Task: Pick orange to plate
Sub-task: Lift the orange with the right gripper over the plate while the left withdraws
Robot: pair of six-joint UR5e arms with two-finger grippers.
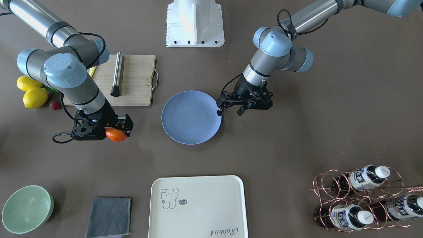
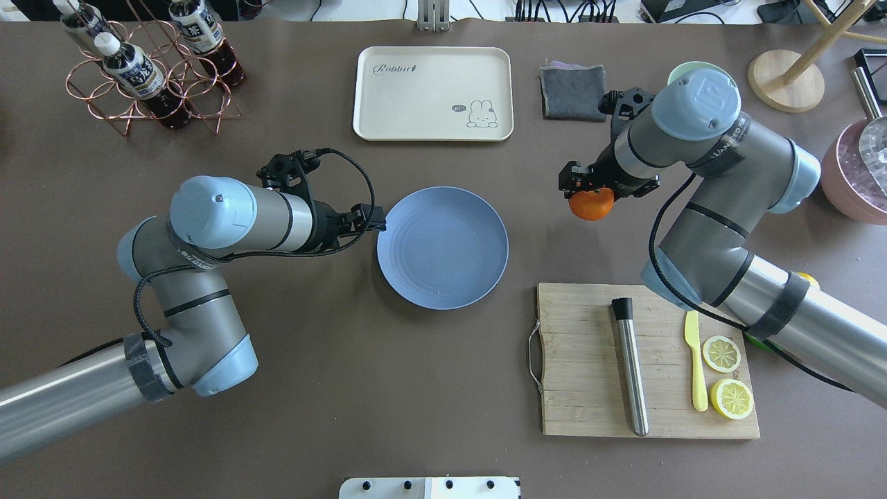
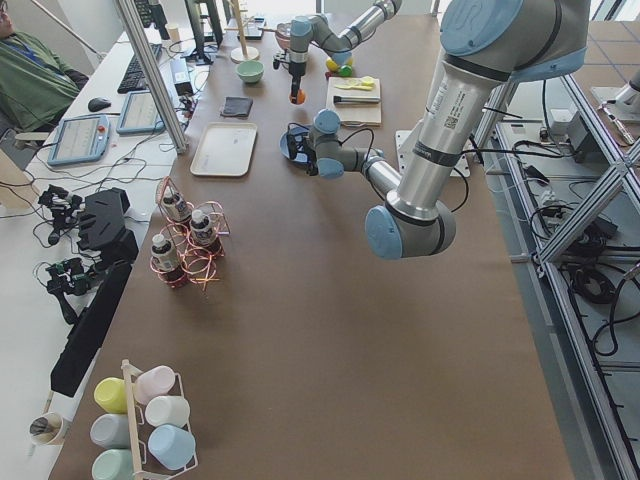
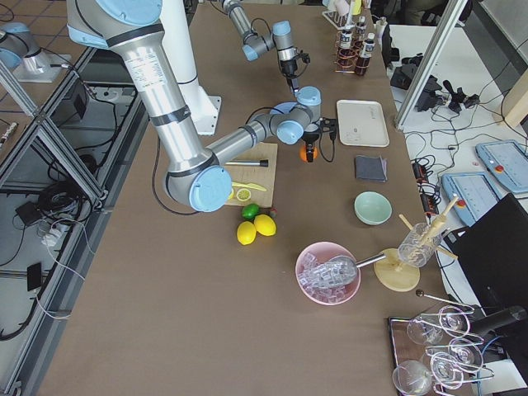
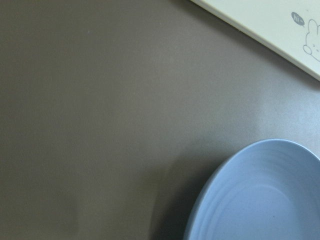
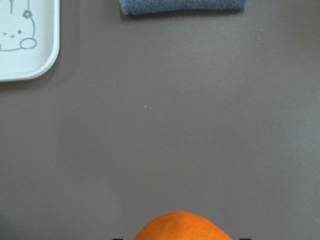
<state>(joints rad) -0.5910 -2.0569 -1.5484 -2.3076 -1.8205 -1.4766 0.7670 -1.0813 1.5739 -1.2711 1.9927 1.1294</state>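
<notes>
The orange [image 1: 116,135] hangs above the table, with my right gripper [image 1: 117,130] shut on it from above. In the overhead view the orange [image 2: 591,205] is a short way right of the periwinkle plate [image 2: 443,249], under that gripper [image 2: 590,190]. The right wrist view catches only the top of the orange [image 6: 182,227] at its bottom edge. The plate [image 1: 191,117] lies bare at the table's middle. My left gripper [image 1: 229,111] is open and holds nothing, just beside the plate's rim. A part of the plate [image 5: 270,200] fills the lower right of the left wrist view.
A wooden cutting board [image 2: 589,360] carries a steel rod [image 2: 629,367], a yellow knife [image 2: 695,360] and two lemon slices [image 2: 721,353]. Two whole lemons [image 1: 31,92] lie beside it. A cream tray [image 2: 433,93], grey cloth [image 2: 572,90], green bowl [image 1: 26,208] and bottle rack [image 2: 149,66] line the far side.
</notes>
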